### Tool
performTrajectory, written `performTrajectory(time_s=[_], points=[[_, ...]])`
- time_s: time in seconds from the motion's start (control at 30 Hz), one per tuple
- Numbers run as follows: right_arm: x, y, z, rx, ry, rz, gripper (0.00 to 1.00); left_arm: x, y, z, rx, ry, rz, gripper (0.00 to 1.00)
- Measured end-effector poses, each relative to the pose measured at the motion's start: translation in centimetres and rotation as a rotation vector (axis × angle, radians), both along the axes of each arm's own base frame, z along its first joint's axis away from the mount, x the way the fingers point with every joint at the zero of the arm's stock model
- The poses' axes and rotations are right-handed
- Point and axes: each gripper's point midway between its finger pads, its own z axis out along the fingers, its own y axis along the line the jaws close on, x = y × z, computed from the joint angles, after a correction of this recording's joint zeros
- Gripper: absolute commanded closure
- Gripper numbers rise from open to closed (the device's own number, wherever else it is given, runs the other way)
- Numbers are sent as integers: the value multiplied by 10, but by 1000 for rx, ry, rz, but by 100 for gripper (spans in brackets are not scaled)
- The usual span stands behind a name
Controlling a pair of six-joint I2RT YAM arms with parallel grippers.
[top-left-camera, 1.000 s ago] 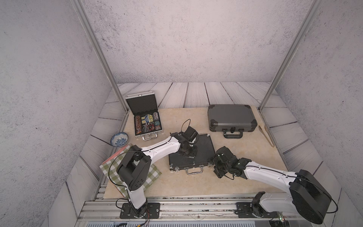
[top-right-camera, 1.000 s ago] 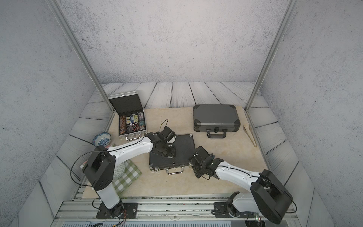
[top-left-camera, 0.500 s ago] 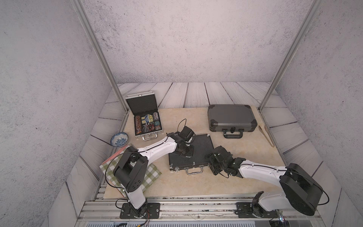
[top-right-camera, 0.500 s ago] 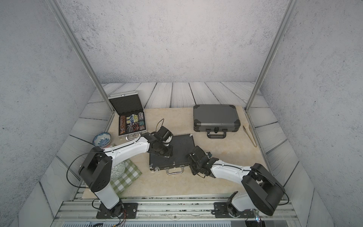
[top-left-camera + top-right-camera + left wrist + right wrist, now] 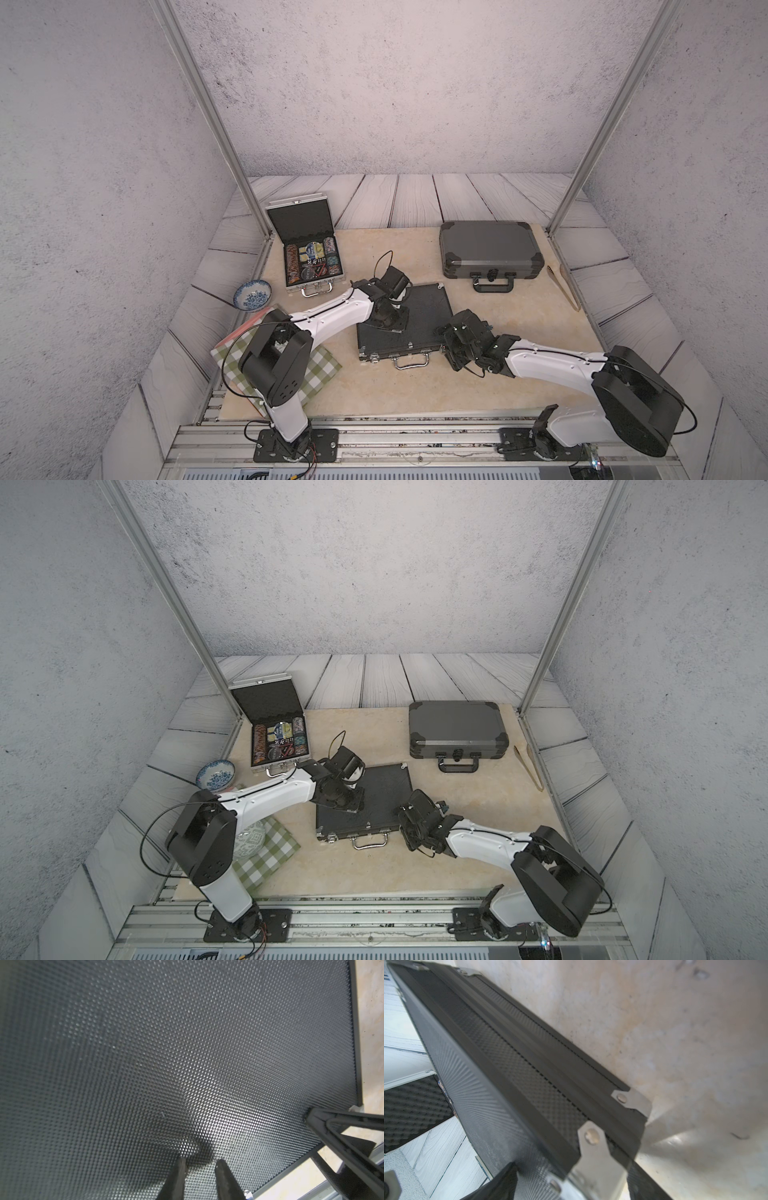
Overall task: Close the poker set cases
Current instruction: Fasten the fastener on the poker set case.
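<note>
Nearest, at the front-left of the beige stone-patterned surface (image 5: 519, 320): one green-and-white checked cloth (image 5: 322, 365), lying flat, partly under the left arm.

Item: right end effector (image 5: 444, 337), at the front-right corner of the flat black dimple-textured poker case (image 5: 428, 307). Jaws stand wide apart, astride that corner. In the left wrist view one of its fingers (image 5: 336, 1124) lies on the corner of the lid. Whether it clamps the case cannot be told.

Item: the black case itself, mid-surface, lid down flat, curved silver handle (image 5: 411, 362) facing the front edge. Whether its latches are fastened cannot be made out.

Item: left end effector (image 5: 200, 1164), tips down on the black case's lid, toward its left half. Fingers narrowly parted, nothing between them, grasping nothing.

Item: blue-and-white patterned ceramic bowl (image 5: 252, 294), upright, on the surface's left edge.

Item: pair of wooden tongs (image 5: 565, 286), lying along the surface's right edge.

Item: small silver aluminium poker case (image 5: 301, 220), rear-left corner, open. Lid upright, lined with black foam. Tray holds rows of coloured chips (image 5: 292, 264). Handle faces front.

Item: large grey hard-shell case (image 5: 486, 241), rear right, closed, black handle (image 5: 492, 286) toward the front. It stands well apart from the black case.
</note>
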Motion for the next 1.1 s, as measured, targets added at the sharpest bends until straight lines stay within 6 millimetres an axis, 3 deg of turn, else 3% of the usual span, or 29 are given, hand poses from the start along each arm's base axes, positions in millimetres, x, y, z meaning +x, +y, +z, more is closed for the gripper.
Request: performTrajectory(time_s=[0.17,0.67,0.9,1.1], points=[[1,-2,0,-37,-29,32,19,-1,1,0,4,2,1,70],[7,-7,-5,-58,-169,79,36,1,5,0,16,1,11,70],[10,-6,-1,-74,-198,102,22,2,7,0,26,1,16,70],[8,-9,7,-235,-170,245,19,-5,22,2,91,27,26,64]])
